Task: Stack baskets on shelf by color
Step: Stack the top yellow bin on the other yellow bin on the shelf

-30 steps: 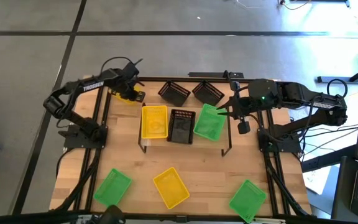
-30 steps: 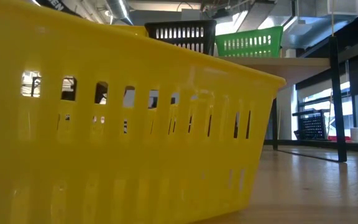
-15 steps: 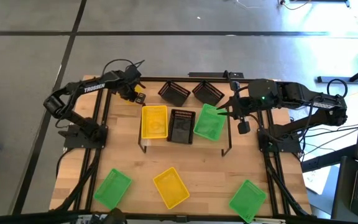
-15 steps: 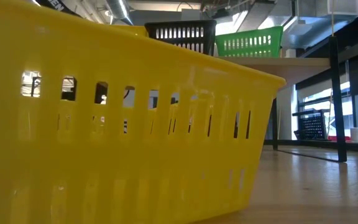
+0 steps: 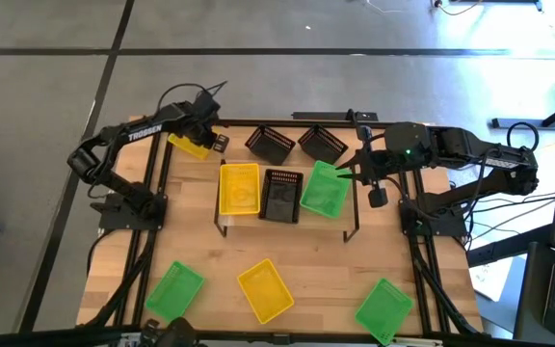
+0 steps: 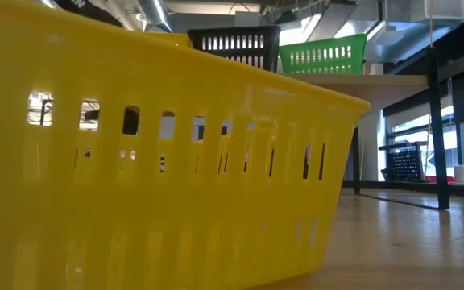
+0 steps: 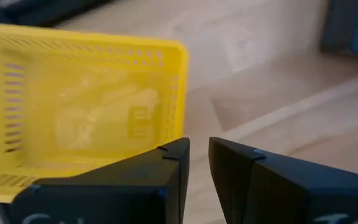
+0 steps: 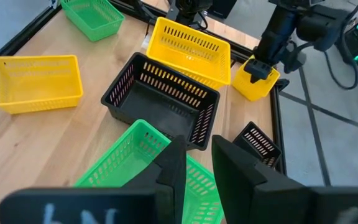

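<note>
On the shelf (image 5: 287, 224) stand a yellow basket (image 5: 239, 188), a black basket (image 5: 280, 196) and a green basket (image 5: 324, 189) side by side. My right gripper (image 5: 353, 173) is just above the green one's far right side. My left gripper (image 5: 212, 141), at the table's far left corner, is beside a second yellow basket (image 5: 189, 146). Two black baskets (image 5: 270, 145) (image 5: 323, 145) sit behind the shelf. Near the front edge lie a green basket (image 5: 174, 289), a yellow one (image 5: 265, 289) and another green one (image 5: 383, 310). My left gripper (image 7: 199, 152) is just off the yellow basket's corner (image 7: 179, 118); the fingers have nothing between them. The right wrist view shows the basket (image 8: 253, 78) standing below the gripper, on the table. My right gripper (image 8: 197, 152) is above the green basket, with no wall between its fingers. The basket's bottom rests on the shelf board (image 6: 369, 80).
The black rails (image 5: 157, 193) run along both sides of the tabletop. In the low view the near yellow basket (image 6: 135, 161) fills most of the picture, with the shelf's black leg (image 6: 435, 121) to its right. Bare wood (image 5: 316, 265) lies between shelf and front baskets.
My left gripper has moved a little up and toward the table's far edge. The yellow basket now shows longer, slanting toward the table's left edge. The right arm has kept still.
</note>
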Robot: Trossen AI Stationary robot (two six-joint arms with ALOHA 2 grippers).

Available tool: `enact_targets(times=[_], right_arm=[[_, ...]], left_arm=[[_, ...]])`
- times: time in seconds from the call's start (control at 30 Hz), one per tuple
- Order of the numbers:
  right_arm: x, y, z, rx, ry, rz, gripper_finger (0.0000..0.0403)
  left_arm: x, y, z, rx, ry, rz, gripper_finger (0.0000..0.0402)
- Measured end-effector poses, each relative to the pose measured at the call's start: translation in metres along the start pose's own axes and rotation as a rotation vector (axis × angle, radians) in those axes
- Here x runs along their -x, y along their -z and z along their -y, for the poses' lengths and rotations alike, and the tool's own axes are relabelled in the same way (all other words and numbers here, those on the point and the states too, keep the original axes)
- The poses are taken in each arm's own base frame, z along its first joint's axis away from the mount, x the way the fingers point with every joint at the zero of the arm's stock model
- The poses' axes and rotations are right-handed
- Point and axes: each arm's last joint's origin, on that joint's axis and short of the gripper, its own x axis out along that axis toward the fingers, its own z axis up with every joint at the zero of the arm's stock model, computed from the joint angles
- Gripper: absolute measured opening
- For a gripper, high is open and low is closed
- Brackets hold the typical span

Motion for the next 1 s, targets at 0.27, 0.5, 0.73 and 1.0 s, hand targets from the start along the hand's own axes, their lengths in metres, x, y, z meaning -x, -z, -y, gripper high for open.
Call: enact_targets(times=[0.27,0.5,0.73,1.0], right_arm=[[0.000,0.000,0.000,-0.048,0.000,0.000,0.0076],[0.000,0.000,0.000,-0.048,0.000,0.000,0.0076],[0.000,0.000,-0.001,-0.048,-0.021,0.008,0.0076],[0.000,0.000,-0.001,-0.059,-0.042,0.015,0.0076]], left_arm=[[-0.005,0.010,-0.004,0.005,-0.016,-0.072,0.0053],[-0.006,0.011,-0.004,0.004,-0.017,-0.075,0.0053],[-0.014,0.012,-0.004,-0.001,-0.063,-0.093,0.0053],[-0.029,0.012,-0.001,-0.034,-0.103,-0.129,0.0053]])
